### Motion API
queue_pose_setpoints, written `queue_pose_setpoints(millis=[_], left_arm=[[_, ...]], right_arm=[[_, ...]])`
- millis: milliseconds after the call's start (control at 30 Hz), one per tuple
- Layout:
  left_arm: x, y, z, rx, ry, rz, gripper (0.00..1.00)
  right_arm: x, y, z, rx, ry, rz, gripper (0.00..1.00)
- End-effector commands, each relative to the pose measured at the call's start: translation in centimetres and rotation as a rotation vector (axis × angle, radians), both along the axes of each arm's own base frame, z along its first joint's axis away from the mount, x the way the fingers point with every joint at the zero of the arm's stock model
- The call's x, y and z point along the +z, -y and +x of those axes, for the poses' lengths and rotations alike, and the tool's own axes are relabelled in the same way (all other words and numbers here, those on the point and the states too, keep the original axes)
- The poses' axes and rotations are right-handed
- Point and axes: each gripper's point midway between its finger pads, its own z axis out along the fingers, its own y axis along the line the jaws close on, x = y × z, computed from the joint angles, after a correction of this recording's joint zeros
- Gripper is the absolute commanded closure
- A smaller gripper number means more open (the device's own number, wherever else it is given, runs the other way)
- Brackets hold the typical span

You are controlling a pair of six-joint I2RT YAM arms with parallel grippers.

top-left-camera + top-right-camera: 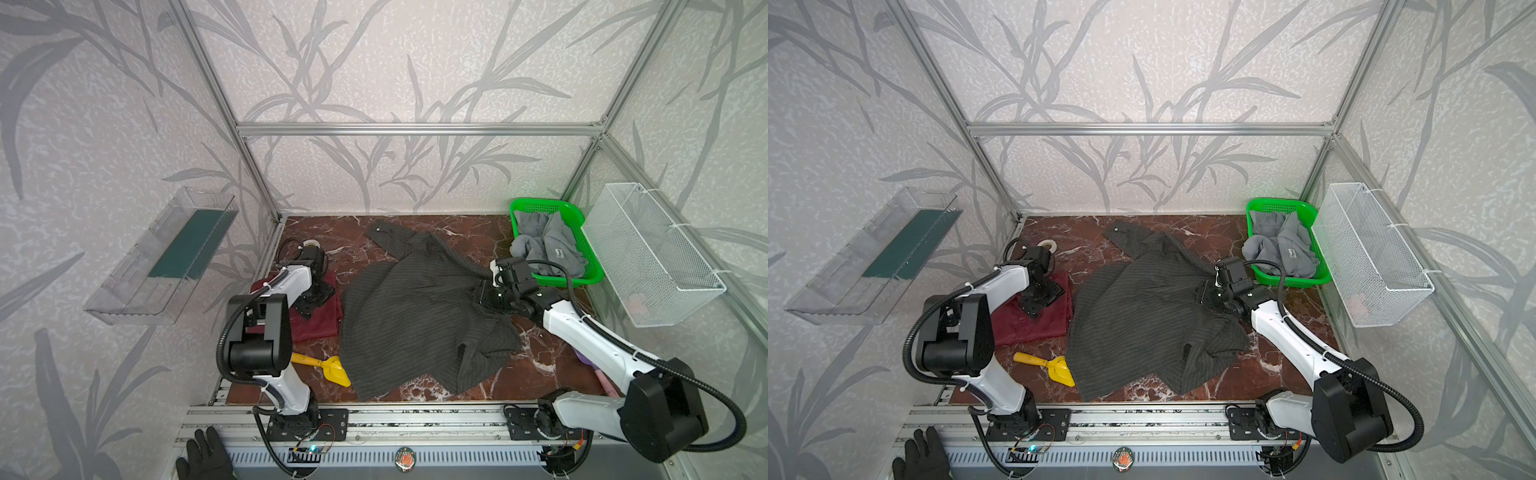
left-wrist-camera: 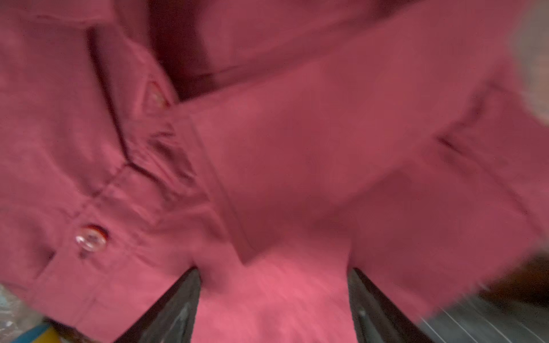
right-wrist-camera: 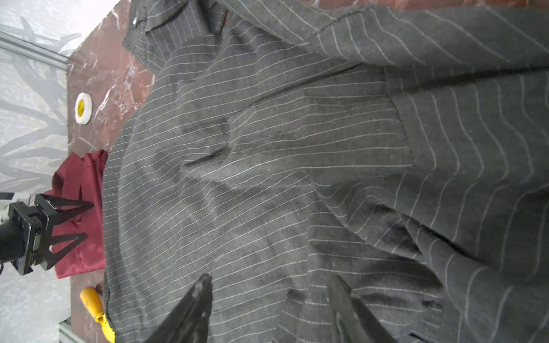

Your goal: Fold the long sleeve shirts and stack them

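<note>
The worktop (image 1: 332,237) is red-brown marble with white veins, closed in by pale walls printed with grey leaves and by an aluminium frame (image 1: 415,129). The charcoal pinstriped shirt (image 1: 415,316) lies spread and rumpled across the middle. Just left of it lies the maroon shirt (image 1: 316,328), and the left hand (image 3: 90,219) hangs over that with jaws apart, holding nothing. The right hand (image 1: 482,297) is over the charcoal shirt's right edge, jaws apart, nothing pinched. Behind it to the right, the light grey shirt (image 1: 544,245) is bunched in a green basket (image 1: 536,203). A yellow scoop (image 1: 332,370) lies just beside its front left hem.
</note>
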Motion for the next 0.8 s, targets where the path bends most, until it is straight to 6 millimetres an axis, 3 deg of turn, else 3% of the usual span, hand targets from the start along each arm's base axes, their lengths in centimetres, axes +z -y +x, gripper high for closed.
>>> queue_pose_setpoints(millis=[0, 233, 467, 600, 767], left_arm=[[-1.2, -2.0, -0.9, 0.042, -0.089, 0.051, 0.24], [-1.7, -4.7, 0.2, -0.045, -0.208, 0.147, 0.34], [-0.2, -5.5, 1.8, -0.134, -0.219, 0.203, 0.31], [2.9, -3.7, 3.9, -0.198, -0.142, 0.192, 0.24], [6.6, 1.6, 5.7, -0.355, -0.017, 0.210, 0.12]], right_arm=[[-0.3, 0.4, 0.5, -0.028, 0.019, -0.017, 0.39], [-1.3, 1.2, 0.8, -0.079, 0.011, -0.003, 0.39], [-2.9, 2.3, 0.9, -0.120, -0.034, -0.007, 0.39], [-3.4, 2.7, 1.0, -0.126, -0.045, -0.008, 0.39], [-3.3, 2.2, 1.1, -0.100, -0.042, 0.007, 0.38]])
